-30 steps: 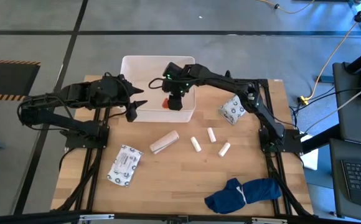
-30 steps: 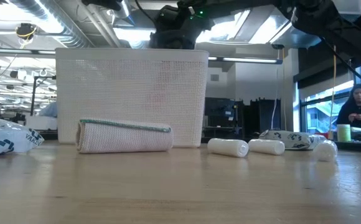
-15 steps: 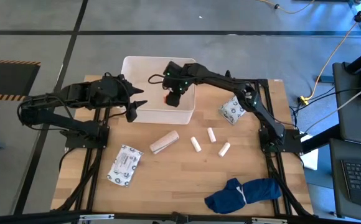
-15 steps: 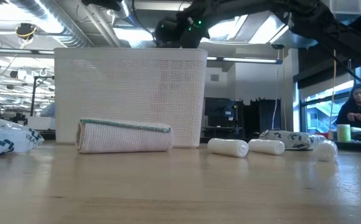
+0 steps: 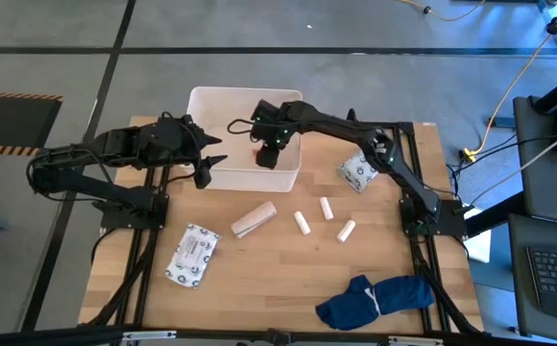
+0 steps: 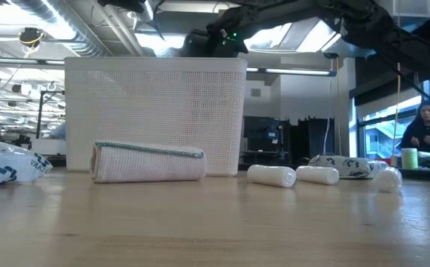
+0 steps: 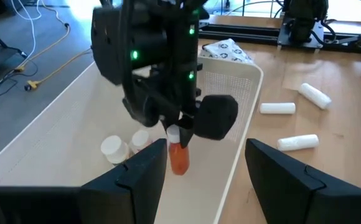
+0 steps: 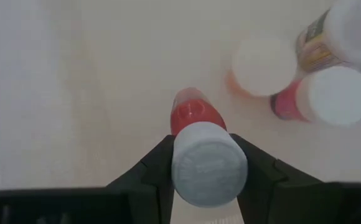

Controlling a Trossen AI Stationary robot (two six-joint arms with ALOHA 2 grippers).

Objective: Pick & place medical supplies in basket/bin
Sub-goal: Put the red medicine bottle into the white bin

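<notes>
Over the mesh-walled white tub at the worktop's far edge, our right pincer clamps a smooth red bottle by its ribbed white cap; our left pincer hangs wide open, empty.

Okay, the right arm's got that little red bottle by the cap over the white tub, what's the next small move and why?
Probably open the right pincer and let go. It grips the red bottle by its white cap, hanging upright inside the tub, above a bare patch of floor beside the bottles already there. Easing lower first might soften the drop.
</notes>
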